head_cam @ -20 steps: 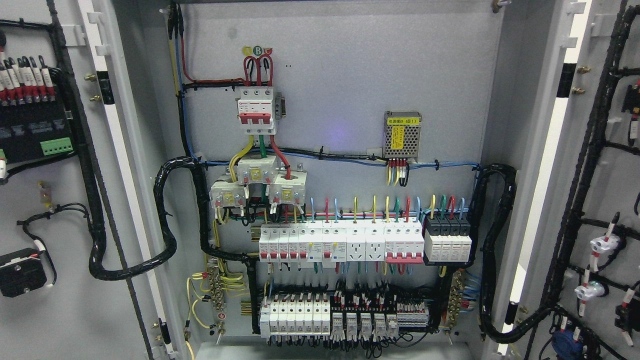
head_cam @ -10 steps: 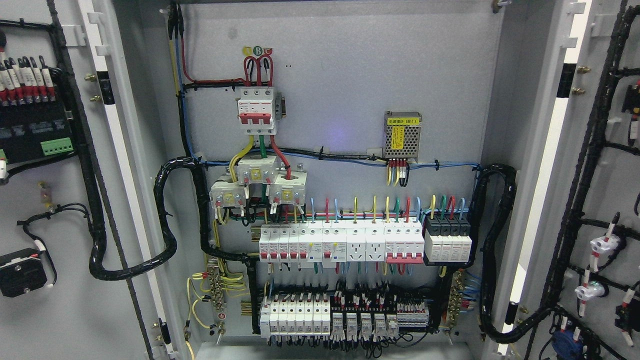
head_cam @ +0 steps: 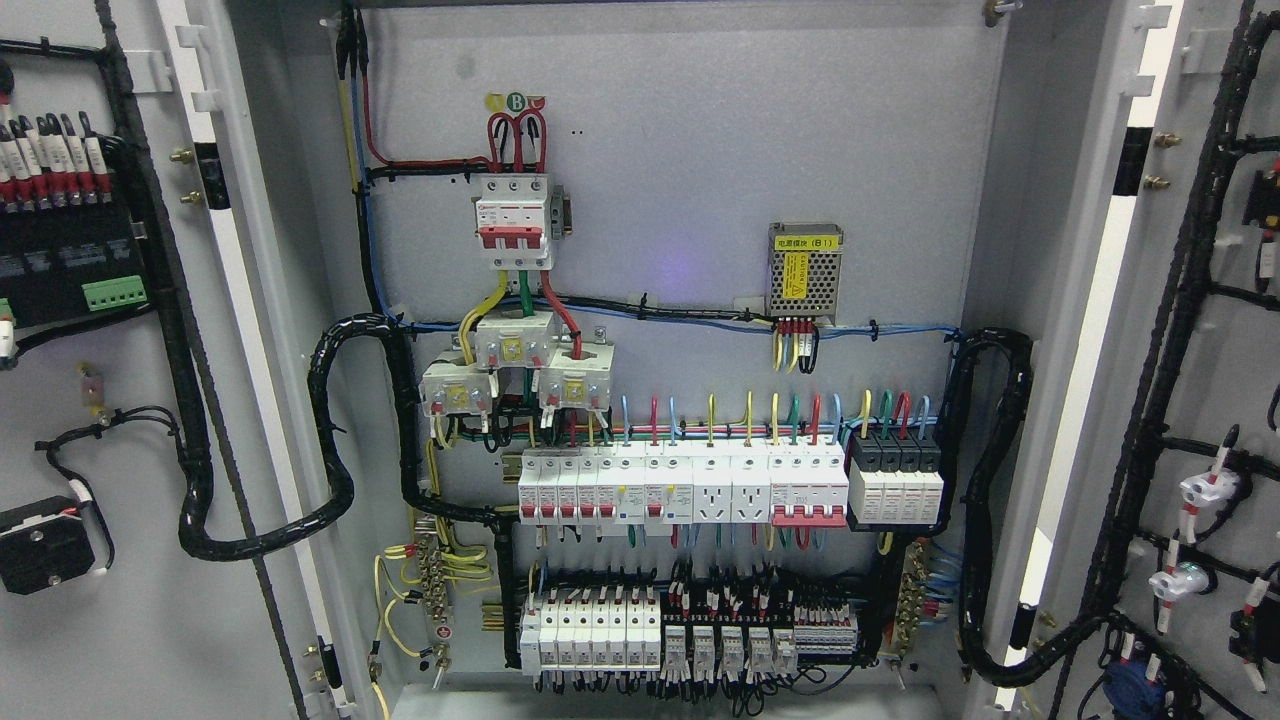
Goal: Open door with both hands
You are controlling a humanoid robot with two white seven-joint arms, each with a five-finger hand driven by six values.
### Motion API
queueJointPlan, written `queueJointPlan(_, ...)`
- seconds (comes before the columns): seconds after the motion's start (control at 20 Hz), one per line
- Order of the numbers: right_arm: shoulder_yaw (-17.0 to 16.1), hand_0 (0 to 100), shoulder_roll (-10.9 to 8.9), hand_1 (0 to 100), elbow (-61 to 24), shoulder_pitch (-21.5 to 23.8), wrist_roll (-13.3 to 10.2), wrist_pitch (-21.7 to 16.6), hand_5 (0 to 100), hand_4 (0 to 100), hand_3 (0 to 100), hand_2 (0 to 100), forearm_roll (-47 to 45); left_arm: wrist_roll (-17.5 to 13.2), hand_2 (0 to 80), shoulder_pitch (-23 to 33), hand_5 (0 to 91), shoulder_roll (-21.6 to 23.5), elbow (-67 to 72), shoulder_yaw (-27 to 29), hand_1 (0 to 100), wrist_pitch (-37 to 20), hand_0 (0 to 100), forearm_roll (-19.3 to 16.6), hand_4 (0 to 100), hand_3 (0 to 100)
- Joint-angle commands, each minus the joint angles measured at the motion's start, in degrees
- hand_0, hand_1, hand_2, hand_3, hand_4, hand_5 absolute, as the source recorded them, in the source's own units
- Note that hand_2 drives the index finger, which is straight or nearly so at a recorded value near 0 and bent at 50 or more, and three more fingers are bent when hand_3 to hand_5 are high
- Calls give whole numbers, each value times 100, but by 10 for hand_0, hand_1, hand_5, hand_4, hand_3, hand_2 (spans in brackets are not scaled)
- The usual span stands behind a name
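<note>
Both doors (head_cam: 120,400) stand wide open (cabinet (head_cam: 680,200) wiring exposed).

Pale grey metal cabinet back panel (head_cam: 680,150); white breaker row (head_cam: 680,485) with red levers; black corrugated cable conduit (head_cam: 330,500).

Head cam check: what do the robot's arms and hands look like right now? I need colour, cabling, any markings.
Neither arm nor hand shows in the head view, so nothing about their look can be told. The picture holds only the open cabinet: its left door and right door swung wide, breakers and black cable looms inside.
</note>
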Motion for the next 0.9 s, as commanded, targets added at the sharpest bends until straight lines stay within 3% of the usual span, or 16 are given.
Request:
queueJointPlan(0.0,1008,107,730,0,2254,163,16,-107,0,0,0,0,70,-1,0,500,0,-458,-8,-140,0,324,0,-298,31,0)
queueJointPlan(0.1,1113,106,940,0,2912,189,34,-107,0,0,0,0,78,-1,0,684,0,-546,1,-140,0,491,0,-421,31,0)
queueJointPlan(0.25,1175,107,1099,0,3766,119,43,-107,0,0,0,0,70,-9,0,790,0,-686,228,-140,0,763,0,-641,31,0)
queueJointPlan(0.45,1114,107,1398,0,4917,-302,43,-107,0,0,0,0,79,-45,0,668,0,-906,1132,-140,0,1230,0,-940,31,0)
queueJointPlan(0.65,1070,107,1994,0,6585,-1030,43,-107,0,0,0,0,79,-62,0,282,0,-1196,2072,-114,0,1247,0,-1239,31,0)
queueJointPlan(0.85,746,107,2531,0,8247,-1883,17,-55,0,0,0,0,113,-150,0,-237,0,-1565,3399,-35,0,1221,0,-1801,31,0)
